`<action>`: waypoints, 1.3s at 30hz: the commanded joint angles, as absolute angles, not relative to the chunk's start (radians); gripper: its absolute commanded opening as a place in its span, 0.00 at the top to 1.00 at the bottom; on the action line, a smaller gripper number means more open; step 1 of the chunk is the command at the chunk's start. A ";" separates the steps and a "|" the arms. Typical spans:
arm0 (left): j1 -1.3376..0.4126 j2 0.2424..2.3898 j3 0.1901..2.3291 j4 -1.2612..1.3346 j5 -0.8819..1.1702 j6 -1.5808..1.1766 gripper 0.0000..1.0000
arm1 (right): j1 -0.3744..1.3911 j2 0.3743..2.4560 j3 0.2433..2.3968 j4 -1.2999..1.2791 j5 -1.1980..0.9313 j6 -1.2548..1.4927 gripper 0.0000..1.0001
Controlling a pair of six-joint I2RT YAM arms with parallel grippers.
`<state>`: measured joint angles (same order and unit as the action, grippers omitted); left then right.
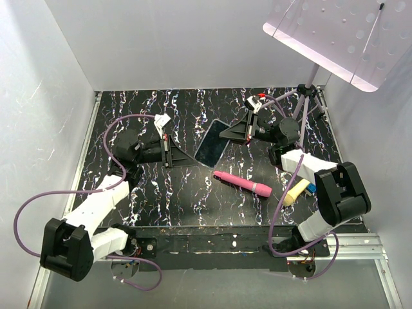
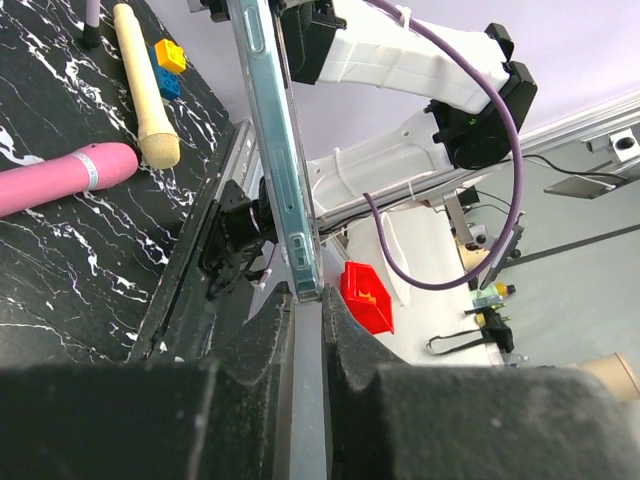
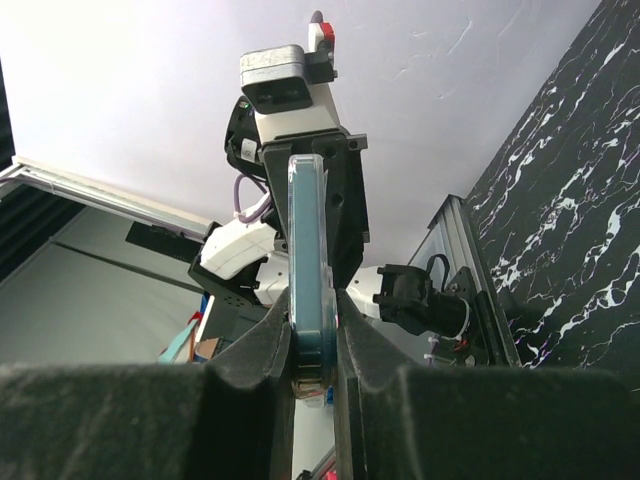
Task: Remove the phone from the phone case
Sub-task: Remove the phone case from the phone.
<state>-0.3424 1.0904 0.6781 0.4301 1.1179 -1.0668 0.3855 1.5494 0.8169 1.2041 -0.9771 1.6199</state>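
Observation:
The phone (image 1: 212,143) has a glossy dark screen and is held above the black marbled table between both grippers. My left gripper (image 1: 193,159) is shut on its near-left end and my right gripper (image 1: 226,133) on its far-right end. In the left wrist view the clear phone case (image 2: 285,170) wraps the phone, seen edge-on with button cutouts, and its end sits in my left gripper (image 2: 307,310). In the right wrist view the phone's bluish-teal edge (image 3: 305,250) rises from my right gripper (image 3: 313,330), with the left gripper clamped on its far end.
A pink cylinder (image 1: 243,183) lies on the table right of centre. A cream cylinder (image 1: 295,191) and small blue and yellow bricks (image 1: 311,188) lie by the right arm. A tripod with a perforated panel (image 1: 335,32) stands at the back right.

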 commanded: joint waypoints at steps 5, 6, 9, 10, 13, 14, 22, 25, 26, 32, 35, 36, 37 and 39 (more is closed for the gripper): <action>-0.341 1.150 0.739 0.477 1.150 -1.069 0.84 | 0.388 1.546 0.902 1.246 -1.000 1.609 0.99; -0.339 1.157 0.744 0.485 1.155 -1.077 0.83 | 0.387 1.545 0.905 1.232 -1.003 1.595 0.99; -0.339 1.163 0.761 0.479 1.155 -1.065 0.86 | 0.388 1.552 0.917 1.204 -1.003 1.580 0.99; -0.339 1.166 0.768 0.459 1.154 -1.049 0.89 | 0.388 1.558 0.926 1.195 -1.003 1.582 0.99; -0.337 1.177 0.779 0.503 1.163 -1.049 0.97 | 0.387 1.592 0.959 1.184 -1.002 1.606 0.99; -0.336 1.181 0.779 0.529 1.167 -1.057 0.99 | 0.387 1.603 0.972 1.186 -1.005 1.623 0.99; -0.322 1.279 0.781 0.891 1.091 -1.155 1.00 | 0.383 1.741 1.144 1.299 -1.028 1.868 0.99; -0.311 1.403 0.810 1.058 1.092 -1.261 1.00 | 0.383 1.795 1.199 1.379 -1.008 1.991 0.99; -0.304 1.445 0.816 1.113 1.082 -1.313 1.00 | 0.383 1.814 1.213 1.406 -0.999 2.031 0.99; -0.261 1.710 0.845 1.452 0.987 -1.632 1.00 | 0.383 1.899 1.278 1.494 -0.924 2.174 0.99; -0.261 1.761 0.848 1.459 0.960 -1.652 1.00 | 0.382 1.920 1.302 1.500 -0.882 2.209 0.99; -0.259 1.764 0.844 1.466 0.954 -1.655 1.00 | 0.383 1.927 1.311 1.503 -0.873 2.220 0.99; -0.259 1.764 0.842 1.476 0.953 -1.663 1.00 | 0.383 1.934 1.321 1.503 -0.864 2.227 0.99; -0.261 1.758 0.831 1.523 0.947 -1.683 1.00 | 0.383 1.942 1.339 1.496 -0.847 2.240 0.99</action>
